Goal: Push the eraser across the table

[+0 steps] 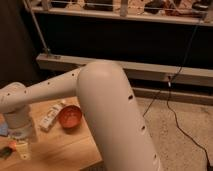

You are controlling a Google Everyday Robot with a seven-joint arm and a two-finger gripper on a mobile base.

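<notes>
The light-brown wooden table point(65, 147) fills the lower left. A dark green thing point(6, 152) with an orange part lies at the left edge of the view, partly cut off; it looks like a toy carrot. My gripper point(22, 149) hangs from the white wrist point(19, 120) well above the table's left part, just right of that dark thing. It does not touch it. My thick white arm point(112, 115) crosses the middle of the view and hides part of the table.
A red bowl point(70, 117) and a white packet point(50, 116) lie on the table behind the gripper. A blue pad point(3, 129) shows at the left edge. Right of the table is speckled floor point(175, 145) with a black cable. A metal rail and shelf stand behind.
</notes>
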